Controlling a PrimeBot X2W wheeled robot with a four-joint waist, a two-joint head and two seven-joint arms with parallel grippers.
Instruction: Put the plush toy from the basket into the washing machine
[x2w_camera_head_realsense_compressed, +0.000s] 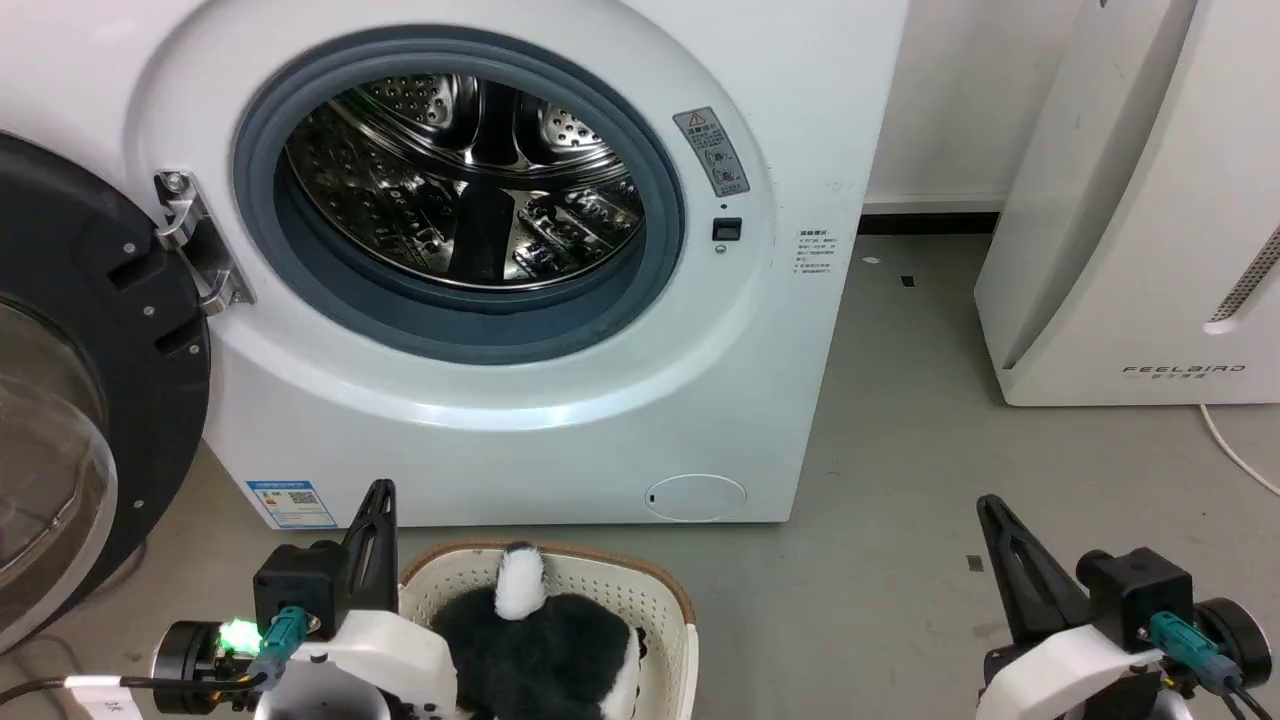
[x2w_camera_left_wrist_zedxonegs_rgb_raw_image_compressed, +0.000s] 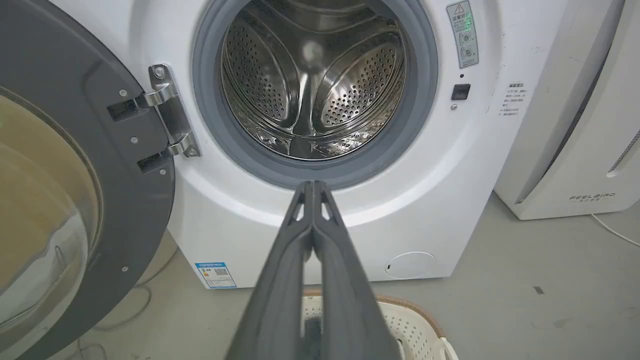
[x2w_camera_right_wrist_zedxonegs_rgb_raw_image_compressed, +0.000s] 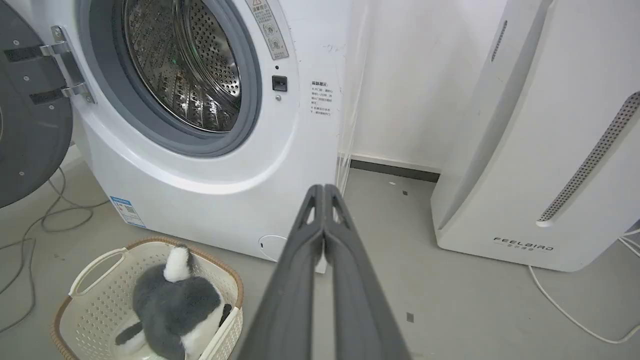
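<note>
the toy (x2w_camera_right_wrist_zedxonegs_rgb_raw_image_compressed: 172, 305) lies in the basket (x2w_camera_right_wrist_zedxonegs_rgb_raw_image_compressed: 95, 295), dark fur up, its white tuft toward the washer (x2w_camera_head_realsense_compressed: 600, 400). the basket sits on the grey floor (x2w_camera_head_realsense_compressed: 900, 560) just in front of the washer, below the porthole. the door (x2w_camera_head_realsense_compressed: 90, 400) stands swung wide open to the left on its steel hinge. the shiny drum (x2w_camera_head_realsense_compressed: 460, 190) shows through the grey rubber rim.

the left gripper (x2w_camera_head_realsense_compressed: 380, 495) hangs just left of the basket, close beside its rim. its fingers are pressed together with nothing between them. in its wrist view the tips line up with the lower edge of the porthole rim.

the right gripper (x2w_camera_head_realsense_compressed: 985, 500) is well apart to the right, above the floor. its fingers are likewise clenched on nothing, and in its wrist view they point toward the washer's right corner.

a white feelbird unit (x2w_camera_head_realsense_compressed: 1130, 250) stands to the right of the washer, and a pale cable (x2w_camera_head_realsense_compressed: 1235, 450) trails on the floor by it.
</note>
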